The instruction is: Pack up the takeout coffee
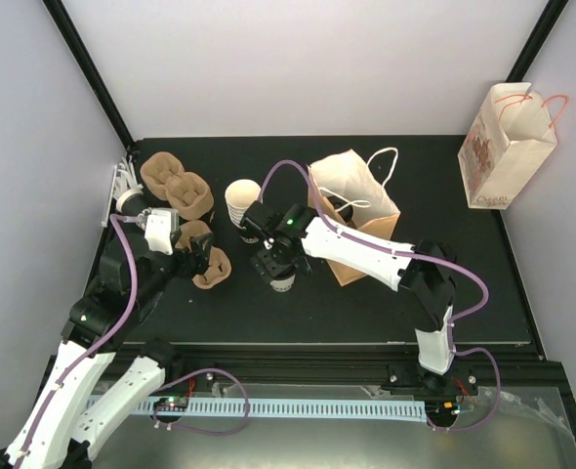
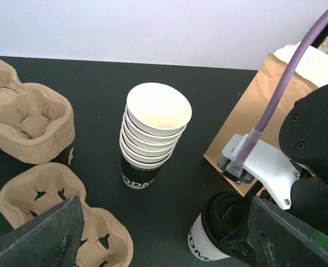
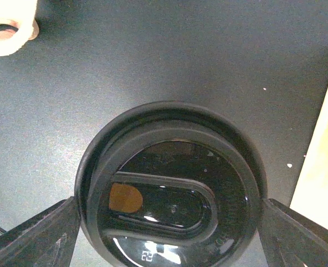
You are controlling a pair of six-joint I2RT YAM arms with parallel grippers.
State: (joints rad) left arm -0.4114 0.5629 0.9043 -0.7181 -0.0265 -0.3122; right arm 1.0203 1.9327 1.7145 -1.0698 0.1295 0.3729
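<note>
Black table (image 1: pixel 483 293), white walls.

1. Lidded cup (image 2: pixel 207 242): upright on the table, directly under the right gripper (image 3: pixel 169 204). The fingers stand either side of the black lid, right at its rim. Whether they press on it cannot be told.
2. Left gripper (image 2: pixel 167 211): jaws spread, holding nothing. The lidded cup is ahead and to its right.
3. Cup stack (image 2: pixel 153 133): unlidded, straight ahead of the left gripper.
4. Carriers (image 2: pixel 33 119): ahead-left of and beneath the left gripper, wells bare where seen.
5. Brown bag (image 2: pixel 247 117): standing open just beyond the right gripper, contents unclear.
6. Printed bag (image 1: pixel 508 147): upright, far off to the right gripper's right.

Status, judged: one cup is lidded. Seating it in a carrier and bagging it are yet to do.
</note>
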